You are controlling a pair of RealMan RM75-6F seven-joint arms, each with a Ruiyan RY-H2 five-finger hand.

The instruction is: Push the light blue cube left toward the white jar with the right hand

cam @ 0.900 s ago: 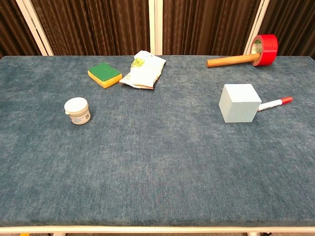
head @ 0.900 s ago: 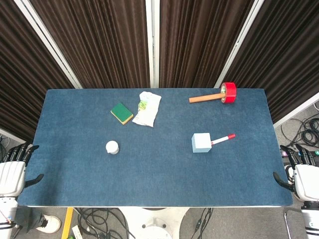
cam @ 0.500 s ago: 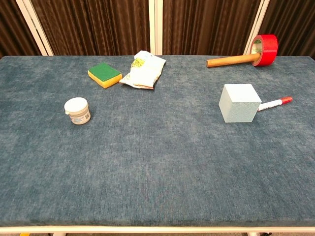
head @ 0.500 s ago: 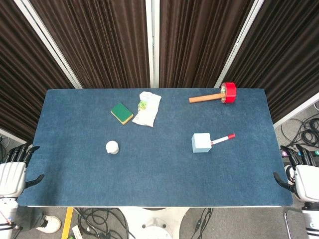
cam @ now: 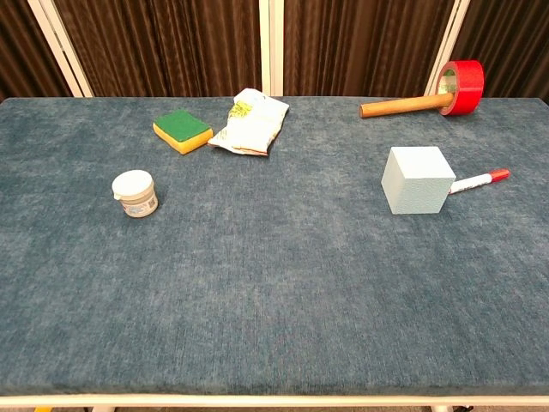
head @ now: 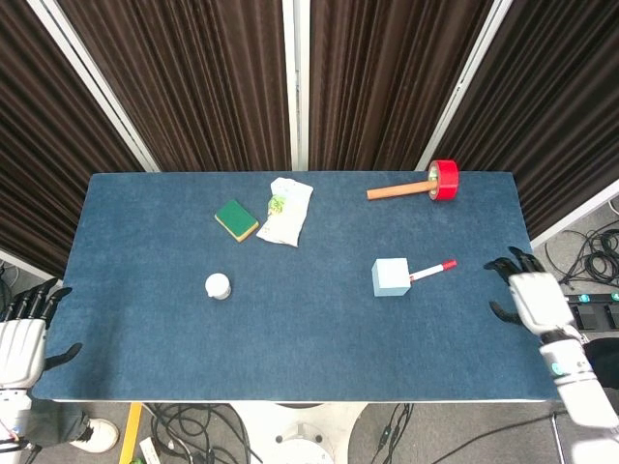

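The light blue cube stands right of the table's middle. The small white jar sits far to its left, upright with its lid on. My right hand hovers over the table's right edge, well to the right of the cube, fingers spread and empty. My left hand hangs off the table's left front corner, fingers apart, holding nothing. Neither hand shows in the chest view.
A white marker with a red cap lies against the cube's right side. A wooden stick and red tape roll lie at the back right. A green sponge and a crumpled packet lie behind the jar.
My right hand has lowered from beside the table's right front corner and moved inward over the right edge. The left hand has stayed still. The objects have not moved.
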